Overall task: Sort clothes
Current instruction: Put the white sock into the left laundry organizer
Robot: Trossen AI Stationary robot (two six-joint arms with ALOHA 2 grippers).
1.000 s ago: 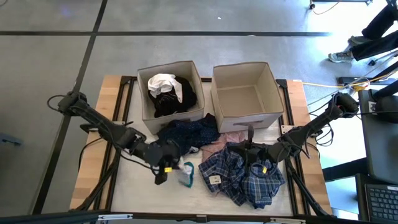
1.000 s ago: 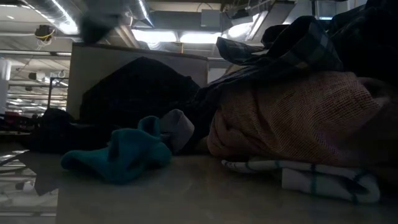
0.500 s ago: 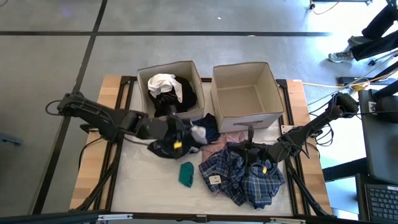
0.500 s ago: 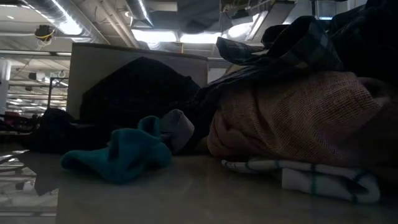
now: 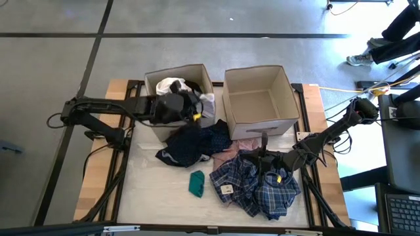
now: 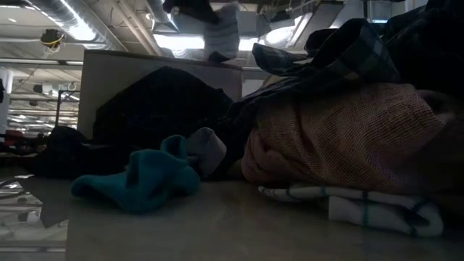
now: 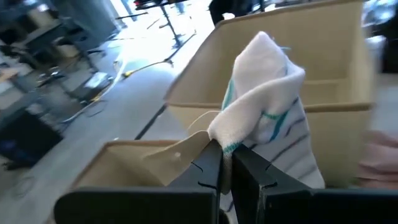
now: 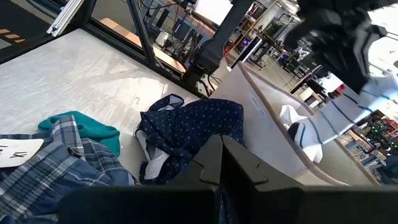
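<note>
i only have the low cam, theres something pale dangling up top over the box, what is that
Observer: A white sock with teal stripes, pinched in the shut left claw.
Operator: which box is it over
Observer: The left box, near the side next to the other box; black and white clothes lie inside.
Operator: and the other box, other arm
Observer: Nothing shows inside the right box. The right claw is shut, high over the plaid shirt.
</note>
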